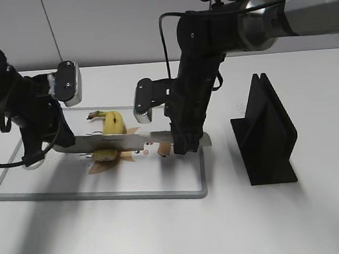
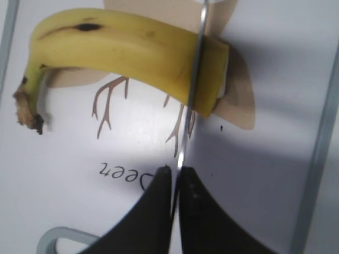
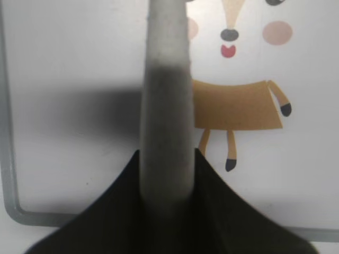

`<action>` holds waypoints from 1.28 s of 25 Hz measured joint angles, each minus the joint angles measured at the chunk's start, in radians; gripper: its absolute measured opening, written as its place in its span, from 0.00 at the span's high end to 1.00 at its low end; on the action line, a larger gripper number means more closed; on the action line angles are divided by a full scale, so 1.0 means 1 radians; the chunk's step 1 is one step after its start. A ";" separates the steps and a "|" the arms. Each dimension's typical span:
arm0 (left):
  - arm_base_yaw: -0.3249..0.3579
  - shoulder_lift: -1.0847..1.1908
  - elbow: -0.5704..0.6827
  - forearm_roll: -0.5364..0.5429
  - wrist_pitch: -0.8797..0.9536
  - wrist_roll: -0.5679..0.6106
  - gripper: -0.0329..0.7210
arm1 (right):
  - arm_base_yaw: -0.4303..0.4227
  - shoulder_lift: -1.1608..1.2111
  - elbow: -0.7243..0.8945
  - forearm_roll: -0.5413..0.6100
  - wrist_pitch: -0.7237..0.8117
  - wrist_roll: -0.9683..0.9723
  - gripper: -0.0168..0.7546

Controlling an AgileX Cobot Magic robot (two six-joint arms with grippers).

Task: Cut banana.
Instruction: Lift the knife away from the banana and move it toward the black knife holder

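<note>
The yellow banana [image 1: 112, 126] lies on the white cutting board [image 1: 104, 195], stem toward the back left. In the left wrist view the banana [image 2: 132, 53] has its dark stem at the left and blunt cut end at the right. A knife [image 1: 124, 143] lies across it; the blade [image 2: 193, 95] edge sits on the banana near the cut end. My left gripper [image 1: 63, 143] [image 2: 175, 172] is shut on the blade tip. My right gripper [image 1: 185, 146] [image 3: 167, 159] is shut on the knife's grey handle [image 3: 165, 106].
A black knife stand [image 1: 266, 132] stands on the table right of the board. The board has a grey rim [image 3: 8, 159] [image 2: 318, 148] and a brown cartoon deer print [image 3: 233, 100].
</note>
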 joint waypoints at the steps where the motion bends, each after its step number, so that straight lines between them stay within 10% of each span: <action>1: 0.000 0.008 -0.001 -0.001 0.000 0.000 0.94 | 0.000 0.000 0.000 -0.001 0.000 0.000 0.75; 32: 0.000 0.120 -0.012 -0.047 -0.009 0.000 0.95 | 0.000 0.005 -0.008 -0.012 -0.014 -0.021 0.75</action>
